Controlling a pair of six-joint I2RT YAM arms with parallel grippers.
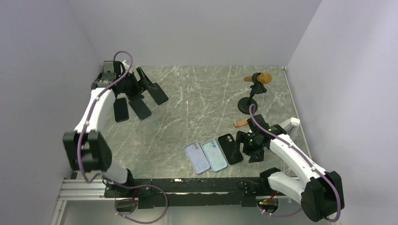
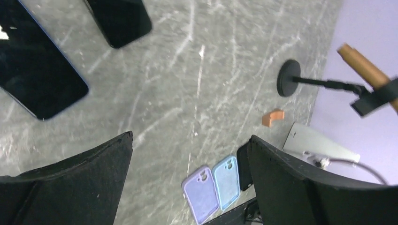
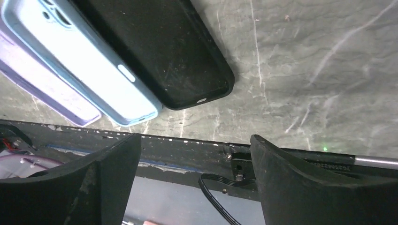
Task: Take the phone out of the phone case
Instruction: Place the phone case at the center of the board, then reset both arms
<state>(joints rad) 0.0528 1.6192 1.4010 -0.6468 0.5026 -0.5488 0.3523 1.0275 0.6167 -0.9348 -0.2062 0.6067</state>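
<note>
— Looking for the phone? Which arm gets it?

— The right one, I'd say. Its right end effector (image 1: 246, 146) hangs low with the jaws spread wide and nothing between them, and the black case (image 1: 230, 148) lies just to its left on the table (image 1: 197, 103), close by the near edge.

— And the other cases?

— The blue case (image 1: 214, 155) sits next to the black one, with the purple case (image 1: 196, 157) beyond it. All three are backs down, side by side, long axes running from the near edge toward the far wall and leaning a little left. (Whether a phone sits inside any of them I can't tell from here.)

— The left arm?

— Well apart, up at the far left corner. The left end effector (image 2: 190, 140) is wide too, holding nothing, above some dark phones (image 1: 120, 109) lying flat.

— So a sideways reach?

— Leftward across the case's short side, I'd guess, from the right arm.
</note>
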